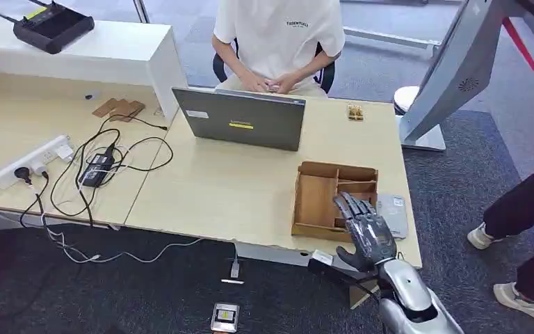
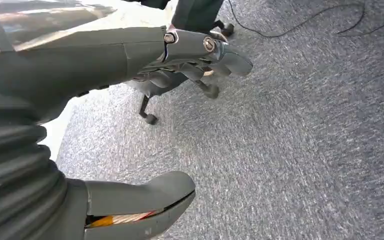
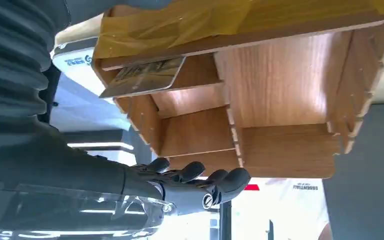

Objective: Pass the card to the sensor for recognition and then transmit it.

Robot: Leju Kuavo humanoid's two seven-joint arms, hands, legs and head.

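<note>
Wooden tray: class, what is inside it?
Inside the wooden tray, a card leans in one small compartment. The other visible compartments look bare; the right hand covers part in the head view.

You've got a light wood-grain table (image 1: 236,195) carrying a brown wooden tray (image 1: 318,202) and a grey laptop (image 1: 243,118) with a yellow sticker. Your right hand (image 1: 365,233) is dark grey on a silver arm. The card (image 3: 142,77) in the tray has a greenish-tan print with a white edge. Carpet (image 2: 305,125) is speckled blue-grey. Cables black, power strip (image 1: 31,161) white. The person's shirt (image 1: 278,35) is white.
</note>
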